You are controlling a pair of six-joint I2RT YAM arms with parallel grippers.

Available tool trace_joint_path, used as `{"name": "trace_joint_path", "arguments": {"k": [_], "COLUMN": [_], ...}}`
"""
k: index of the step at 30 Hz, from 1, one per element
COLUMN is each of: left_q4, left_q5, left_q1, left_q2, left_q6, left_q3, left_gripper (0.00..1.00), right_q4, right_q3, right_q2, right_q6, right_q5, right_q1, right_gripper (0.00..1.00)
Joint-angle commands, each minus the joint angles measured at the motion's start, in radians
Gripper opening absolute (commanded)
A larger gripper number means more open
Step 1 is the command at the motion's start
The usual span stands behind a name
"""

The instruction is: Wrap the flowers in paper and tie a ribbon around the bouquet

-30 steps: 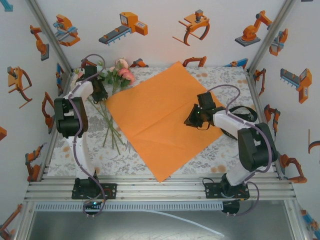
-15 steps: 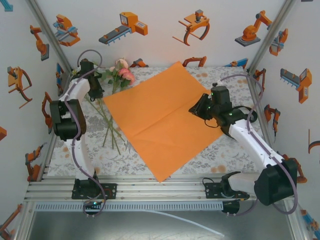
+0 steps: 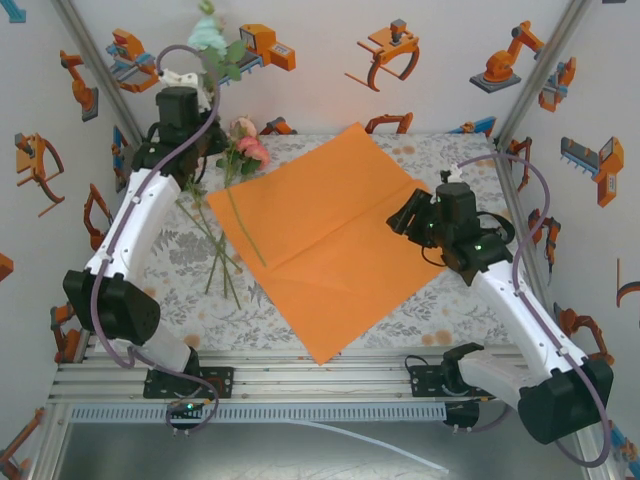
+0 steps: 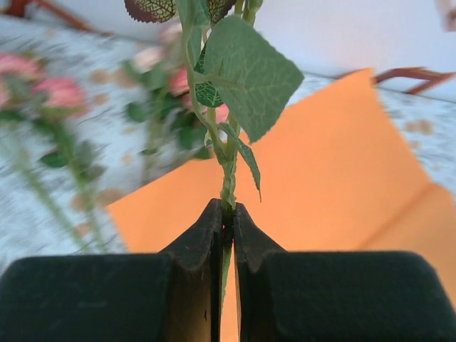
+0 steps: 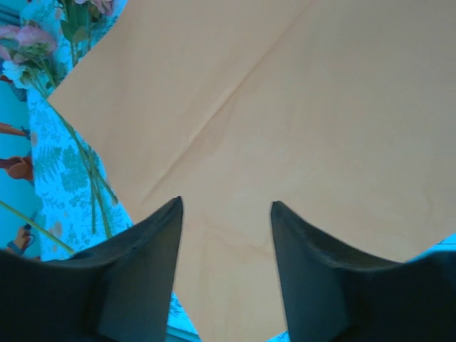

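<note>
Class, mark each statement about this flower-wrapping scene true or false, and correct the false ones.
1. The left gripper is shut on a thin green flower stem. True.
2. The right gripper grips a corner of the bright orange paper sheet. False: its jaws stand open above the sheet with nothing between them.
3. The sheet lies spread out flat, not rolled into a cone. True.
4. All the flowers lie on the orange sheet. False: the pink blooms lie on the floral-print tablecloth beside the sheet, and one stem is lifted in the left gripper.
</note>
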Motion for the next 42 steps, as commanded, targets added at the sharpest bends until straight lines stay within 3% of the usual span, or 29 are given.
{"name": "trace_joint_path", "arguments": {"k": [1,7,12,17,21,25,33,38,42], "left_q4": [0.137,-0.026,-0.133,-0.103,-0.072,-0.104,-0.141,-0.195,-0.175], "left_q5": [0.09,0.15,0.123,0.155,0.177,0.174,0.131,0.08,-0.001], "left_q1": [-0.101,-0.186,-0.18,-0.186,-0.196,-0.194,-0.192,-0.185,-0.167], "left_q2": [0.109,0.444,0.668,0.787,0.87,0.932,0.925,0.787,0.587], "left_q6": [0.031,0.071,-0.083,-0.182,-0.152,-0.193,-0.205,-0.145,-0.081], "left_q3": [0.035,0.376,0.572,0.6,0.622,0.647,0.664,0.638,0.466], "left_gripper": [0.02,0.0,0.0,0.0,0.0,0.06,0.33,0.36,0.35], "right_q4": [0.031,0.039,0.045,0.057,0.063,0.068,0.056,0.033,0.027], "right_q3": [-0.028,-0.053,-0.065,-0.059,-0.047,-0.051,-0.042,-0.057,-0.081], "right_q2": [-0.002,0.01,0.045,0.092,0.131,0.148,0.141,0.074,0.013], "right_q6": [-0.042,-0.11,-0.128,-0.142,-0.155,-0.155,-0.149,-0.13,-0.111], "right_q5": [0.025,-0.077,-0.101,-0.093,-0.102,-0.103,-0.109,-0.09,-0.088], "right_q1": [-0.002,-0.004,-0.008,-0.013,-0.017,-0.02,-0.023,-0.022,-0.023], "right_gripper": [0.6,0.79,0.8,0.8,0.8,0.8,0.79,0.79,0.79]}}
